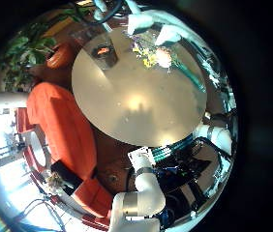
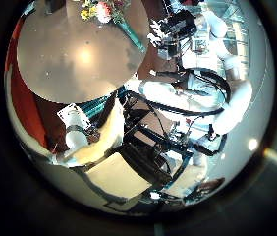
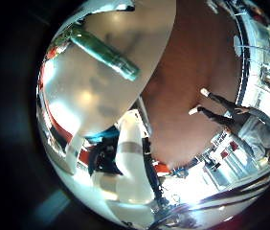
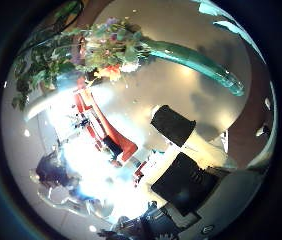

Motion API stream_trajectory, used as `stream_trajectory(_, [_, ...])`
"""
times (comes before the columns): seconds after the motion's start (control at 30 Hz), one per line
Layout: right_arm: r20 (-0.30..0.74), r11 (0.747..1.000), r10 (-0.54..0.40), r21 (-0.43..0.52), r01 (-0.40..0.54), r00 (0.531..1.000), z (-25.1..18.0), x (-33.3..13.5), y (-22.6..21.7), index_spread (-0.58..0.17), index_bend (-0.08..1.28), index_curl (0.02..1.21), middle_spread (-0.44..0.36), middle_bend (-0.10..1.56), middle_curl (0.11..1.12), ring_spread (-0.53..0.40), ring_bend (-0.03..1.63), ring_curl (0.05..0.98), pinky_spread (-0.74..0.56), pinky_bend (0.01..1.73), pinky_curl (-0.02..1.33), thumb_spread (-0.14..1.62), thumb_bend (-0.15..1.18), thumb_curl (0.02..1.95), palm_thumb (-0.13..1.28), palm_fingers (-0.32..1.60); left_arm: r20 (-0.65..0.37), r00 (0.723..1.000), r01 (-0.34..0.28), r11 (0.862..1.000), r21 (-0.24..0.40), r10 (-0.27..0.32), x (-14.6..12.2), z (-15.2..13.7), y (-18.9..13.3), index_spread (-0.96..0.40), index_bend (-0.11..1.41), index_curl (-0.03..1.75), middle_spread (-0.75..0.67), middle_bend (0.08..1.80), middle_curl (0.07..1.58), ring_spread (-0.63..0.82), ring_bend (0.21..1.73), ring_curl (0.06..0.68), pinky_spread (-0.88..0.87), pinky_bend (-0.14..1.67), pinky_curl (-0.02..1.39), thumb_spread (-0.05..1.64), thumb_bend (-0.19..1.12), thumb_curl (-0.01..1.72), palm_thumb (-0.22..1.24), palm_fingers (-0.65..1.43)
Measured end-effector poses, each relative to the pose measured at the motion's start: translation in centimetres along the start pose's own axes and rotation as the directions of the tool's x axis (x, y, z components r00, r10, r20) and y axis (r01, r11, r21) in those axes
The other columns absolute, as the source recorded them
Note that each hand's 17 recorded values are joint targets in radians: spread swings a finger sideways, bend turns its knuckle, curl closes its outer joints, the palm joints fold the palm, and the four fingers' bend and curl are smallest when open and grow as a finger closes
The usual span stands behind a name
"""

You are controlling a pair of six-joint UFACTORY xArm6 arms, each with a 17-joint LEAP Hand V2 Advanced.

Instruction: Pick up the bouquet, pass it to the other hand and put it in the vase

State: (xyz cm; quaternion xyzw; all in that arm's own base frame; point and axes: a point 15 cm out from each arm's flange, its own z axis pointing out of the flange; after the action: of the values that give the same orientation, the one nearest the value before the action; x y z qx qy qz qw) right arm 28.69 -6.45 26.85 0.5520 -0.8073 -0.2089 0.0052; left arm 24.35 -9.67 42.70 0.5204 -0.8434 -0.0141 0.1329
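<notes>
The bouquet (image 1: 159, 56) lies on the round table (image 1: 136, 97), flowers toward the vase (image 1: 105, 53), which stands upright a short way off. My right hand (image 1: 154, 21) hangs above and to the side of the bouquet with fingers spread, not touching it. The right thumb side palm view shows the flowers (image 4: 116, 45) and wrapped stems (image 4: 196, 62) below, beyond my own fingers (image 4: 173, 125). The right little finger side palm view shows the stems (image 3: 101, 53). My left hand (image 1: 141, 188) is high above the table's far side, its fingers (image 2: 87, 138) relaxed and holding nothing. The left thumb side palm view shows the bouquet (image 2: 104, 12).
An upholstered seat (image 1: 59, 121) curves round the table's edge. A leafy plant (image 1: 25, 48) stands beyond the vase and also shows in the right thumb side palm view (image 4: 41, 60). The right arm (image 2: 193, 93) reaches in over the floor beside the table.
</notes>
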Motion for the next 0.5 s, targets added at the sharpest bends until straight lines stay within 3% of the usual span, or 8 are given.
stream_trajectory(0.5, [-0.067,0.999,0.039,-0.034,-0.041,0.997,3.6,3.2,-2.8,-0.219,0.18,0.33,-0.045,0.49,0.47,-0.13,0.89,0.298,0.13,0.63,0.16,1.09,-0.02,0.41,0.54,0.43,-0.007,1.0,-0.009,1.0,-0.007,0.009,-0.7,0.4,-1.8,0.04,0.18,0.38,0.29,0.19,0.35,0.45,0.54,0.165,0.46,0.19,0.31,1.11,-0.02,0.33,0.36,0.26])
